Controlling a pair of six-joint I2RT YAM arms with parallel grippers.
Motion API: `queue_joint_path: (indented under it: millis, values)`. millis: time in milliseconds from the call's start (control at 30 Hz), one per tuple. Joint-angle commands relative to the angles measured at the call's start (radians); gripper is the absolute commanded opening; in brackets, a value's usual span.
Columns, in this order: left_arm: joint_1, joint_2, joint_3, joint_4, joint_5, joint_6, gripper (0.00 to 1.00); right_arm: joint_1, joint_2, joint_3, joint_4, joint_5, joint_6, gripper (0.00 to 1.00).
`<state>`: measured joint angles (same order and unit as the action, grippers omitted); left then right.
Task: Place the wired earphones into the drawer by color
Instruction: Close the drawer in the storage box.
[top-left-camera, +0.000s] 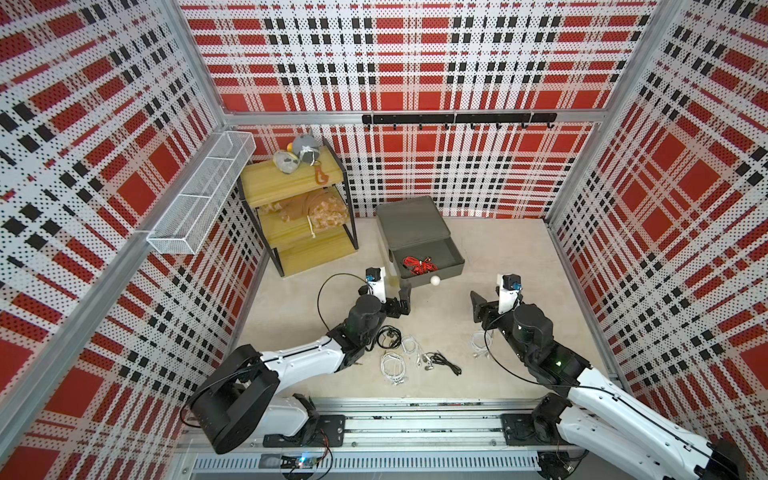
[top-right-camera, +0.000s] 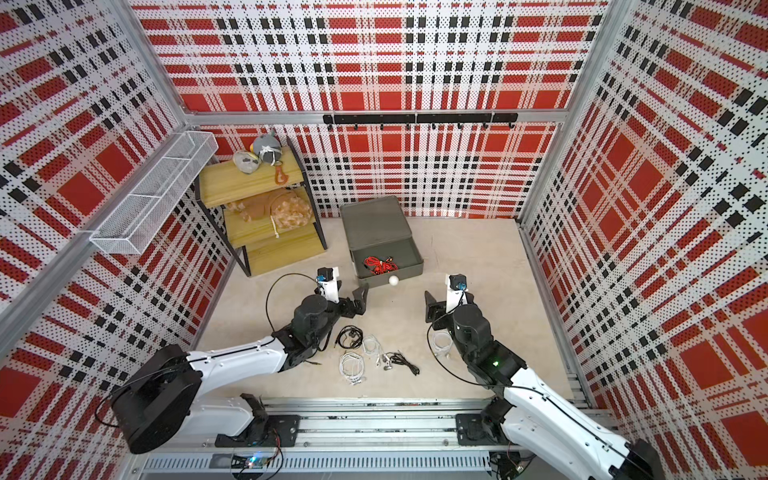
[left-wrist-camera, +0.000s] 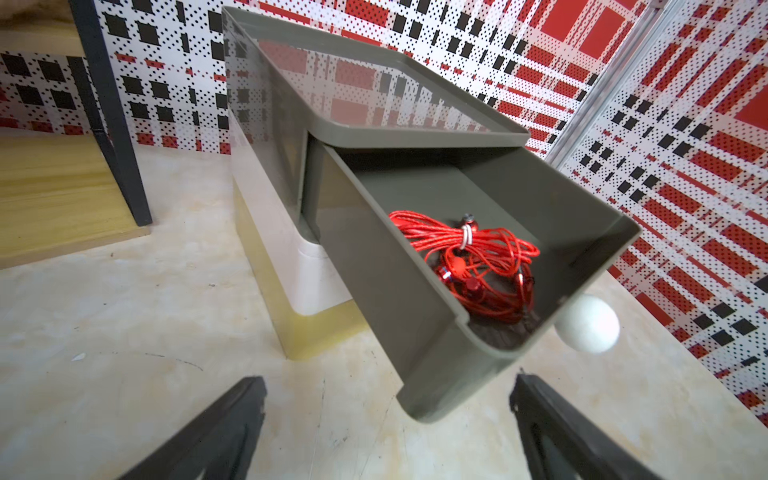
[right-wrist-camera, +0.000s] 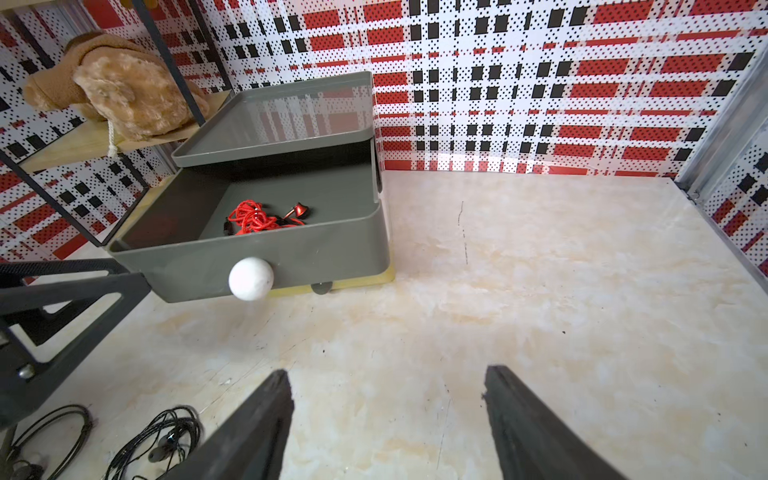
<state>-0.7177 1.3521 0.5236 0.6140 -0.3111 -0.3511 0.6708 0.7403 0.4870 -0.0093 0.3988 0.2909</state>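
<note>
A grey plastic cabinet (top-left-camera: 411, 224) stands toward the back of a pale, marbled tabletop (top-left-camera: 519, 270), with its top drawer (right-wrist-camera: 324, 257) pulled out toward the robot. A tangle of red earphones (left-wrist-camera: 469, 257) lies on the drawer floor, near the front wall. A round white knob (right-wrist-camera: 250, 278) sticks out from the drawer front. The remaining wired earphones lie loose on the tabletop between the two arms, well apart from the drawer. The white earphones (top-left-camera: 392, 368) lie in several coils, one of them just beside the right arm. The black earphones (top-left-camera: 388, 336) form a coil near the left arm, with a second black bundle further right. The left end effector (left-wrist-camera: 386, 382) hovers just in front of the drawer's near corner, its jaws spread wide and holding nothing. The right end effector (right-wrist-camera: 386, 372) hangs over bare tabletop off to the side of the drawer front, its jaws also parted with nothing between them. On the robot's left of the cabinet, a three-tier wooden shelf (top-left-camera: 291, 183) in a black frame carries plush toys (top-left-camera: 305, 145) on its top tier and a brown one on the middle tier. A white wire basket (top-left-camera: 199, 199), divided into compartments, hangs on the left wall. A black hook rail (top-left-camera: 457, 118) runs along the back wall. All three walls (top-left-camera: 415, 62) are perforated panels printed in red, white and black plaid.
</note>
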Motion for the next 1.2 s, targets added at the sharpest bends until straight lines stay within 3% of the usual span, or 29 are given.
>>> queue_joint_path:
  millis: [0, 800, 1167]
  values:
    - [0.018, 0.021, 0.038, 0.034, 0.01, 0.021, 0.99, -0.005, -0.016, -0.011, -0.006, 0.015, 0.009, 0.79]
    - [0.158, 0.14, 0.167, 0.035, 0.063, 0.001, 0.99, -0.005, -0.024, -0.011, -0.008, 0.007, 0.02, 0.79]
    - [0.177, 0.205, 0.229, 0.036, 0.056, 0.009, 0.99, -0.005, -0.027, -0.008, -0.017, 0.014, 0.021, 0.79]
